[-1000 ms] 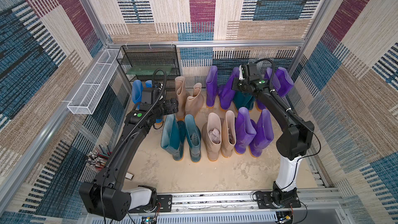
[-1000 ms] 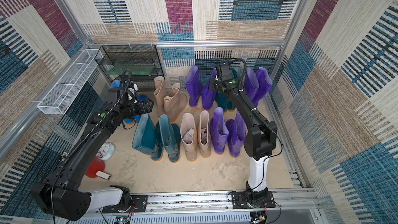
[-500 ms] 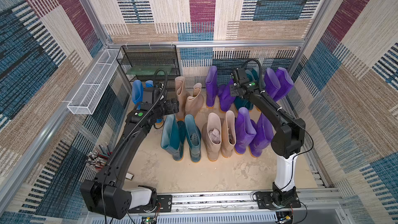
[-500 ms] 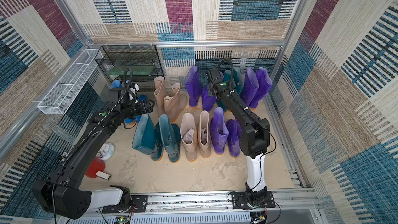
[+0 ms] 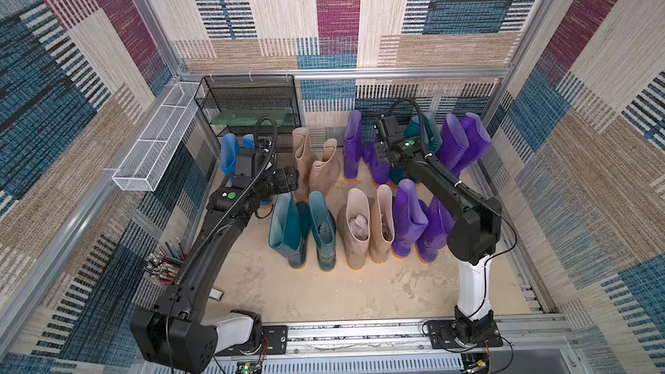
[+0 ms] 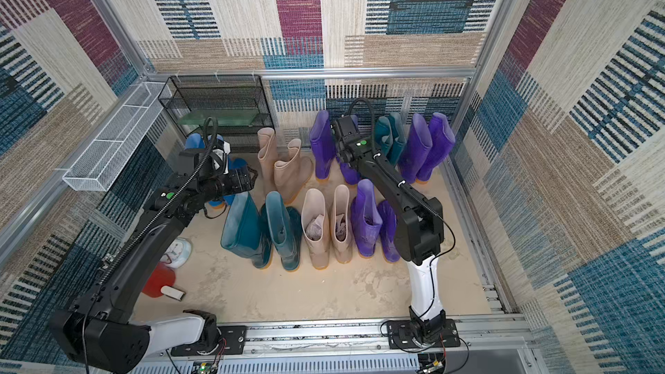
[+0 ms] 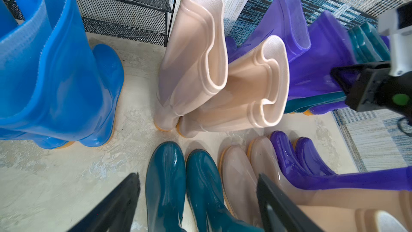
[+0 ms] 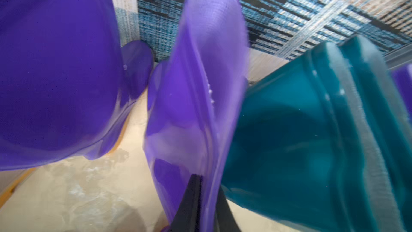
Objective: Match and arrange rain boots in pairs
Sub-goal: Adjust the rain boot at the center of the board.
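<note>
Boots stand in two rows on the sandy floor (image 5: 324,293). At the far left of the back row is a bright blue pair (image 5: 228,152), in front of a black wire rack (image 5: 248,102). The left end effector (image 7: 197,176) hangs just beside them, above the toes of the front teal pair (image 5: 288,232). Its fingers are spread wide and hold nothing.

Next in the back row come a tall beige boot (image 5: 301,152) and a short beige boot (image 5: 325,170), tops apart. A beige pair (image 5: 360,228) stands ahead of them in the front row, with pale stuffing inside.

Right of centre, a tall purple boot (image 5: 352,145) stands upright against the back wall. Just beside it, another tall purple boot (image 8: 196,85) rests on the floor. The right end effector (image 8: 207,184) has its fingers drawn nearly together with this boot's top edge pinched between them; the wrist view is blurred.

A back teal pair (image 5: 428,131) touches that boot's other side. A front purple pair (image 5: 410,221) ends the front row, partly under the right arm. At the far right, a tall purple pair (image 5: 464,142) leans tilted toward the corner.
</note>
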Robot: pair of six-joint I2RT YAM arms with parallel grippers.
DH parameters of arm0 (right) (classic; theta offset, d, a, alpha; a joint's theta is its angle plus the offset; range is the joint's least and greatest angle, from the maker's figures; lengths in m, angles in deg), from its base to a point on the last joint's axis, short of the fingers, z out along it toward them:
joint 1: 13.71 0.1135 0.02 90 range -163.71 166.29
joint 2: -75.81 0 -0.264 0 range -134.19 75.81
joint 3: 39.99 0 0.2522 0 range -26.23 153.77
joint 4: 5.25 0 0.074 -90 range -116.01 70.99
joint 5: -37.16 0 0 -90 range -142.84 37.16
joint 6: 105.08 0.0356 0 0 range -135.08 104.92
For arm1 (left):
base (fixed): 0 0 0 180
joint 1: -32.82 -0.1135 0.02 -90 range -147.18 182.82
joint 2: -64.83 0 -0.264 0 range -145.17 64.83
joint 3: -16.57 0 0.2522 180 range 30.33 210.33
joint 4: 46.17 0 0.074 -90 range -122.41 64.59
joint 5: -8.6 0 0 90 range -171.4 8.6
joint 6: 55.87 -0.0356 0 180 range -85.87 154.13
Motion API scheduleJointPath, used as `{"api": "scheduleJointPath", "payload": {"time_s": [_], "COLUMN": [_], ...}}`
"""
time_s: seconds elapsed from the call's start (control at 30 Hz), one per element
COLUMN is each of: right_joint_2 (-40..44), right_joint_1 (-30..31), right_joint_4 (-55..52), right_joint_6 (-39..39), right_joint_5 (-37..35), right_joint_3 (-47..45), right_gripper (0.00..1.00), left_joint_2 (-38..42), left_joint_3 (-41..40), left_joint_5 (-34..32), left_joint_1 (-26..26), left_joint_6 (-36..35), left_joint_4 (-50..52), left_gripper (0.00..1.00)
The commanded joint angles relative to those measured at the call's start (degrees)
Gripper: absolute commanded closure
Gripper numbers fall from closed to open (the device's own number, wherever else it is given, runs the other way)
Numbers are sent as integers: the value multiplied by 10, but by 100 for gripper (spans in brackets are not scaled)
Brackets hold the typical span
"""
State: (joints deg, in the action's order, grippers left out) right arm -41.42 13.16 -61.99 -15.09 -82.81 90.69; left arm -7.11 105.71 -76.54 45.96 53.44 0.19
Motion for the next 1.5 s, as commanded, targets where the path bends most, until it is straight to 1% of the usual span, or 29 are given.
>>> {"api": "scheduleJointPath", "payload": {"time_s": [0.0, 0.03, 0.07, 0.17, 0.3, 0.4, 0.5, 0.6, 0.67, 0.73, 0.8, 0.87, 0.93, 1.0, 1.1, 1.13, 1.2, 1.23, 1.27, 1.33, 1.4, 1.43, 1.47], "right_joint_2": [-3, -4, -5, -10, -2, 16, 38, 48, 45, 26, -7, -46, -84, -107, -127, -133, -144, -145, -145, -145, -141, -139, -135], "right_joint_1": [13, 19, 24, 36, 37, 38, 42, 48, 54, 55, 54, 55, 55, 49, 37, 36, 36, 36, 36, 35, 32, 31, 30], "right_joint_4": [12, 7, 1, -24, -61, -58, -35, -4, 25, 42, 41, 32, 19, 22, 28, 31, 33, 34, 37, 39, 34, 30, 27], "right_joint_6": [16, 21, 25, 41, 63, 63, 58, 58, 56, 73, 90, 98, 111, 129, 156, 157, 153, 150, 147, 144, 137, 132, 124], "right_joint_5": [15, 19, 21, 1, -28, -38, -31, -1, 24, 57, 94, 122, 137, 142, 173, 181, 200, 203, 207, 203, 201, 199, 200], "right_joint_3": [3, 3, 4, 19, 60, 71, 68, 69, 70, 92, 131, 180, 228, 239, 235, 233, 234, 234, 231, 229, 228, 227, 226], "right_gripper": [73, 61, 51, 39, 27, 23, 20, 19, 17, 14, 13, 11, 9, 7, 6, 7, 13, 16, 23, 44, 73, 82, 89], "left_joint_2": [13, 16, 19, 24, 19, 2, -39, -91, -133, -184, -231, -277, -327, -368, -422, -435, -458, -468, -478, -497, -514, -519, -526], "left_joint_3": [-7, -10, -12, -17, -7, 26, 94, 171, 223, 289, 345, 397, 453, 494, 548, 560, 579, 587, 595, 613, 629, 633, 642], "left_joint_5": [5, 7, 11, 15, -1, -4, -4, 6, 2, -12, -29, -53, -97, -114, -142, -145, -133, -131, -127, -126, -127, -126, -124], "left_joint_1": [0, 0, 0, 0, 0, 0, 1, 9, 28, 53, 77, 94, 111, 113, 114, 114, 114, 113, 114, 113, 112, 112, 111], "left_joint_6": [-9, -8, -7, -10, -22, -36, -46, -58, -73, -97, -117, -133, -152, -156, -159, -161, -169, -169, -169, -168, -166, -164, -161], "left_joint_4": [-19, -21, -23, -24, -10, 15, 62, 101, 125, 158, 184, 203, 230, 245, 264, 267, 268, 268, 268, 269, 269, 270, 270], "left_gripper": [15, 15, 15, 13, 9, 5, 4, 9, 15, 23, 24, 24, 23, 21, 20, 20, 21, 23, 26, 41, 58, 65, 74]}}
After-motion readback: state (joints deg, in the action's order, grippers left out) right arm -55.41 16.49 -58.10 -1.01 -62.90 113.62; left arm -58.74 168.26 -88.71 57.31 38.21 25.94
